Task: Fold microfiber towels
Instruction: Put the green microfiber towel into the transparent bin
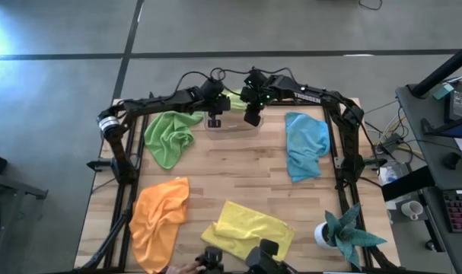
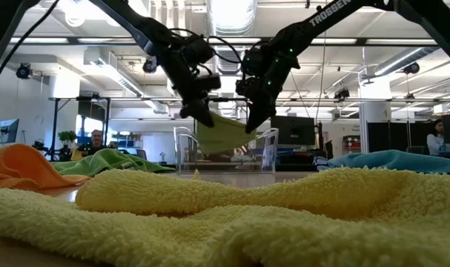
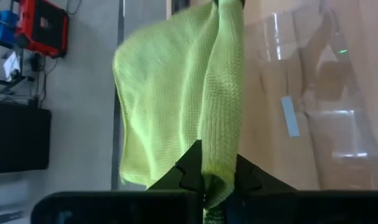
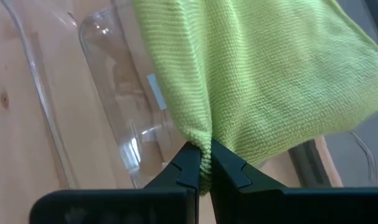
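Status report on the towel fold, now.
Left gripper and right gripper both shut on lime green towel, held up over clear bin. Nothing in the way.

The lime green towel [image 4: 263, 81] pinched between both pairs of matt black jaws is a soft, finely looped microfiber cloth with a dull, slightly nubby weave, and just below the jaws sits a clear plastic bin [image 2: 226, 150], glossy and smooth with bright glints on its walls. The counter [image 1: 238, 167] under them is pale planked wood with a smooth satin finish, and the yellow towel [image 2: 232, 215] lying well away from the jaws looks plush and fuzzy.
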